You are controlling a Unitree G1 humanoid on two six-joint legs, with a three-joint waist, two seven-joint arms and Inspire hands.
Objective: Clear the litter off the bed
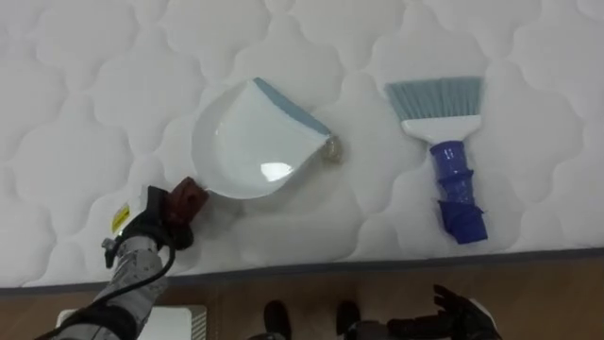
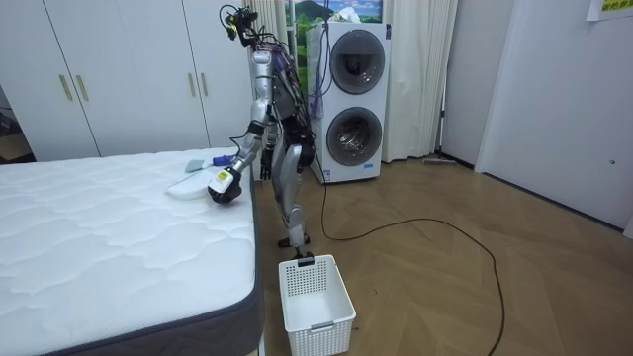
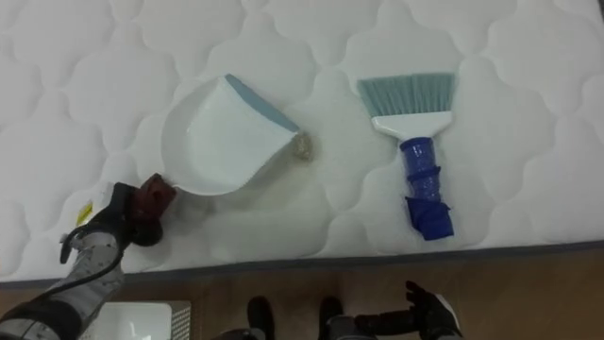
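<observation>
From my station the white quilted mattress (image 1: 85, 104) takes up most of the head camera, its near edge cut off by a grey border with wooden floor below. In the room view the robot stands at the bed's side, with a stack of two white front-loading machines (image 2: 348, 99) behind it and a white slotted plastic basket (image 2: 316, 297) on the floor by its feet. A white plastic dustpan with a grey-blue lip (image 1: 255, 142) lies on the mattress. Its brown handle is largely buried in the left hand (image 1: 151, 231), whose fingers are curled round it. Well to its right lies a hand brush with pale teal bristles and a blue ribbed handle (image 1: 448, 156), untouched. The right hand (image 1: 462, 316) hangs below the bed edge, fingers loosely spread and empty, partly cut off by the frame. A small beige clump (image 1: 330, 148) sits just beside the pan's lip; I cannot make out what it is.
</observation>
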